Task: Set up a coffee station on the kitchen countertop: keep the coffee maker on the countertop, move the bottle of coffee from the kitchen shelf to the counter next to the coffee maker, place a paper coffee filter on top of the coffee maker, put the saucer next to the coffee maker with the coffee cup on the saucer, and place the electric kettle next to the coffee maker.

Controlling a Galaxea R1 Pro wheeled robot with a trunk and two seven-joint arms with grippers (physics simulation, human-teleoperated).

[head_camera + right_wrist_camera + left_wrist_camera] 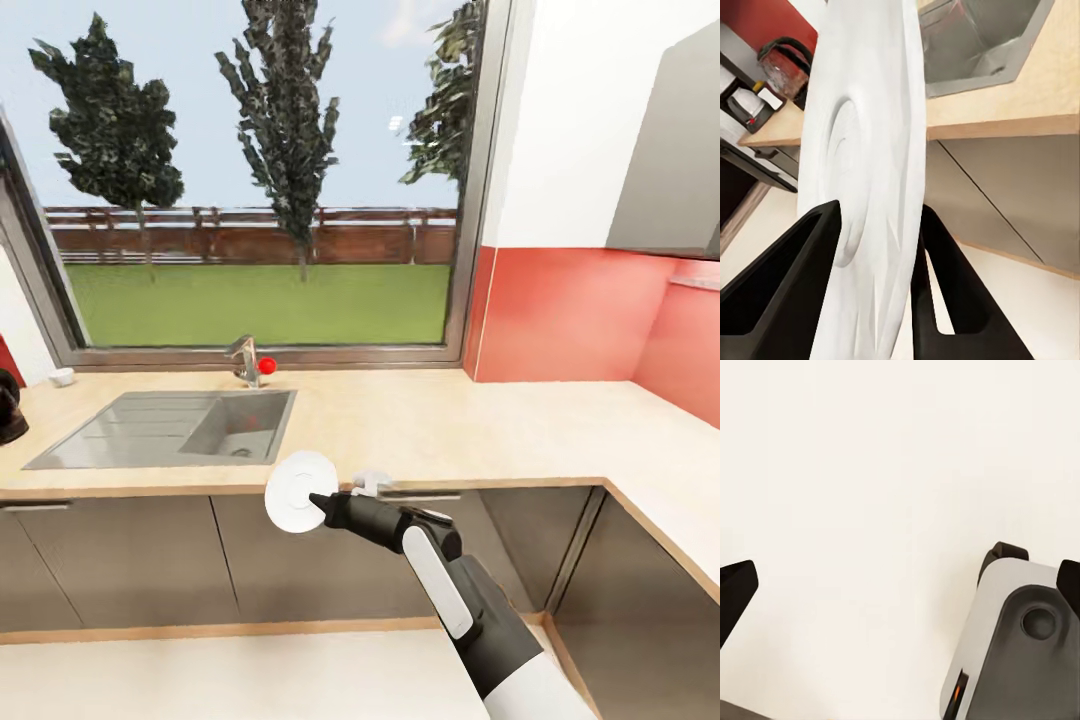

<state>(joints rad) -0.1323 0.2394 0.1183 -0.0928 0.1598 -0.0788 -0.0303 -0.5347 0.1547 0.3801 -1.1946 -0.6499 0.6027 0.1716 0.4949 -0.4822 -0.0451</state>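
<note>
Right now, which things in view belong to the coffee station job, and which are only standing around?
Belong to the job:
- saucer, clamped on edge in the right gripper
- countertop, where it must go
- dark appliance at the counter's far left, possibly the coffee maker; too cut off to tell
- small white cup on the countertop, likely the coffee cup

Only standing around:
- sink
- faucet
- window

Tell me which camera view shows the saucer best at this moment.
The head view: the whole saucer shows as a white disc, held upright at its edge by the right gripper in front of the counter. The right wrist view shows it at a steep slant between the jaws, cropped.
</note>
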